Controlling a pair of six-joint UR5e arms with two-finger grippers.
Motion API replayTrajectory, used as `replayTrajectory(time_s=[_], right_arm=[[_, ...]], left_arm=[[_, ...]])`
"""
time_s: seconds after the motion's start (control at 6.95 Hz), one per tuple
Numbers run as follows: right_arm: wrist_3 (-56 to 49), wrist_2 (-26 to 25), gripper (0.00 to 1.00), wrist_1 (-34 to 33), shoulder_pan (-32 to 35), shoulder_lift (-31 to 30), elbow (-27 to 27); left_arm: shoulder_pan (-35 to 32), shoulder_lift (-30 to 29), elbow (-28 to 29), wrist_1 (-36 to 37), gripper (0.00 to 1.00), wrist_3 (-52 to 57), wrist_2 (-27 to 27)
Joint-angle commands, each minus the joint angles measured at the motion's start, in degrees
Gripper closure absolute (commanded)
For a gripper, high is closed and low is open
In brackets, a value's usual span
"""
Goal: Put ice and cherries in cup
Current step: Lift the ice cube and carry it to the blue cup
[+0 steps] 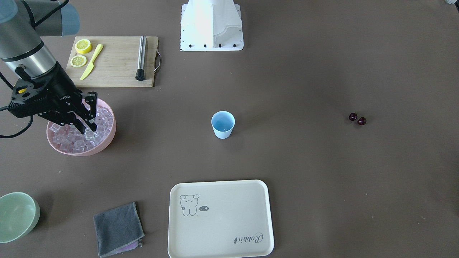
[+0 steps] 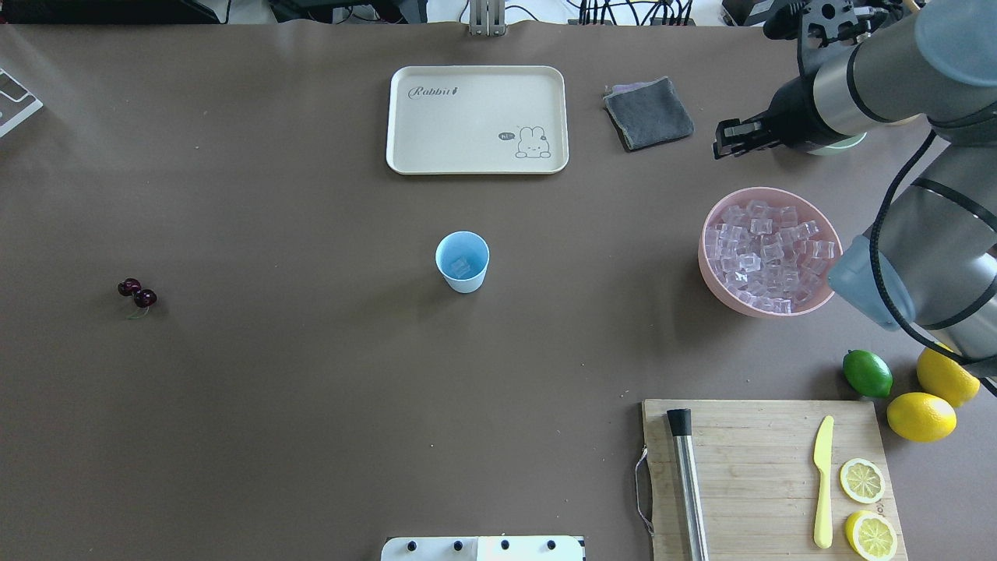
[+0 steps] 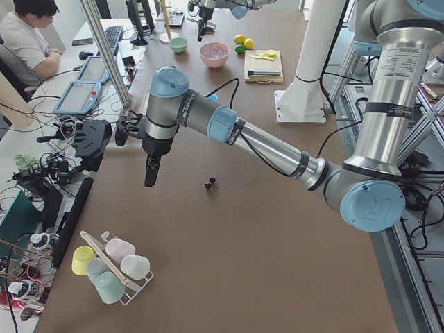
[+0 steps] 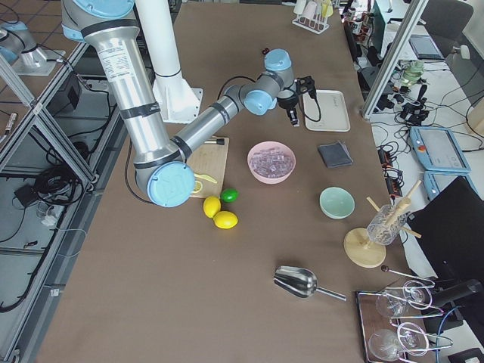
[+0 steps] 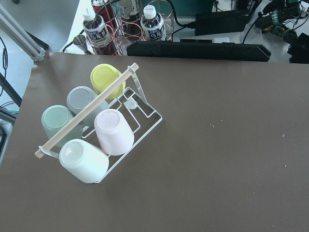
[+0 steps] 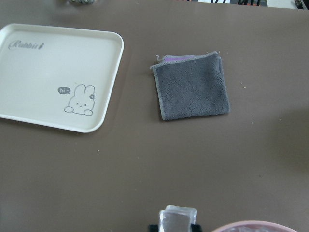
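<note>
The pale blue cup (image 2: 463,261) stands mid-table, also in the front view (image 1: 223,124), with one ice cube (image 2: 461,268) inside. The pink bowl (image 2: 713,273) holds many ice cubes (image 2: 767,253). My right gripper (image 1: 89,129) hangs above that bowl, shut on one ice cube (image 6: 177,217), which shows between its fingertips in the right wrist view. The two cherries (image 2: 137,292) lie together on the far left of the table. My left gripper (image 3: 149,182) hovers above the table near the cherries (image 3: 209,183); I cannot tell whether it is open or shut.
A cream tray (image 2: 477,118) and a grey cloth (image 2: 648,113) lie beyond the cup. A cutting board (image 2: 763,475) carries lemon slices, a yellow knife and a steel muddler. A lime (image 2: 867,372), two lemons and a green bowl (image 1: 16,215) sit nearby. A cup rack (image 5: 96,130) stands under the left wrist.
</note>
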Motion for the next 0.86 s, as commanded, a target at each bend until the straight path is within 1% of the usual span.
replayTrajectory(time_s=[0.0,0.14,0.29,0.58,0.72], right_arm=[[8.4,-6.3,1.00,0.0,-6.7,6.8,-0.3],[13.8,-12.4,1.00,0.0,-11.7,9.4,-0.1],[15.1,-16.6,1.00,-0.1,-15.6,10.9,-0.3],[18.1,-24.3,1.00,-0.3,-22.6,14.8,-2.2],[18.2,-26.9,1.00,-0.2,-25.4,16.5,-4.1]], left_arm=[[0.5,0.0,0.0,0.0,0.02,0.0,-0.6],[0.7,0.1,0.0,0.0,0.02,0.0,-0.6],[1.0,0.3,0.0,0.0,0.02,0.0,-0.6],[1.0,0.5,0.1,0.0,0.02,0.0,-0.6],[1.1,0.5,0.2,0.0,0.02,0.0,-0.6]])
